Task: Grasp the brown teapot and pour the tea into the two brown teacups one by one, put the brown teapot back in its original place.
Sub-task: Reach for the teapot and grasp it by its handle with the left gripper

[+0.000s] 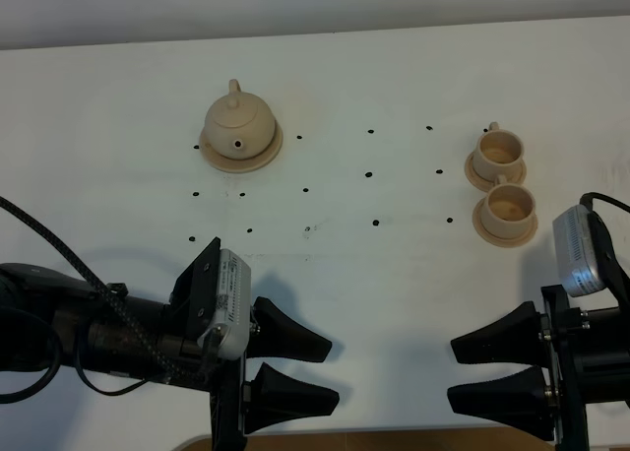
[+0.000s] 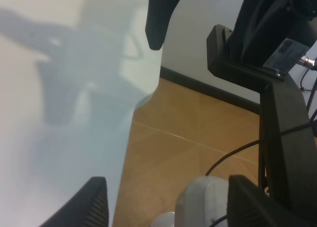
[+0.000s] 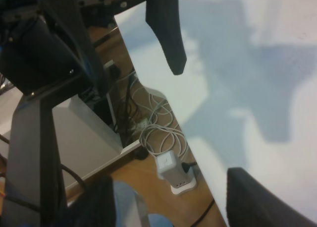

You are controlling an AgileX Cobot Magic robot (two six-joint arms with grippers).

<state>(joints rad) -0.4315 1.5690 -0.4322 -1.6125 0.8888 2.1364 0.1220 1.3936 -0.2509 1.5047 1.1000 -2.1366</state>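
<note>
The tan teapot (image 1: 238, 124) sits on its big saucer (image 1: 276, 144) at the far left of the white worktop (image 1: 394, 274). Its lid is on, its spout is turned toward the near edge and its loop handle points away. On the far right the 2 cups stand one behind the other, the far cup (image 1: 496, 152) and the near cup (image 1: 509, 206). Each rests on a small saucer (image 1: 479, 225) of its own, and the 2 saucers touch or nearly touch (the high view does not settle which). Black dots (image 1: 369, 173) are scattered over the worktop between teapot and cups.

The left end effector (image 1: 333, 375) hangs over the near edge on the left. Its 2 fingers are spread wide, holding nothing, well apart from the teapot. The right end effector (image 1: 452, 374) faces it from the right side, also spread wide and holding nothing, well short of the cups. Both wrist views show the fingers over the pale worktop, its edge, and the wooden floor (image 2: 188, 138) beyond.
</note>
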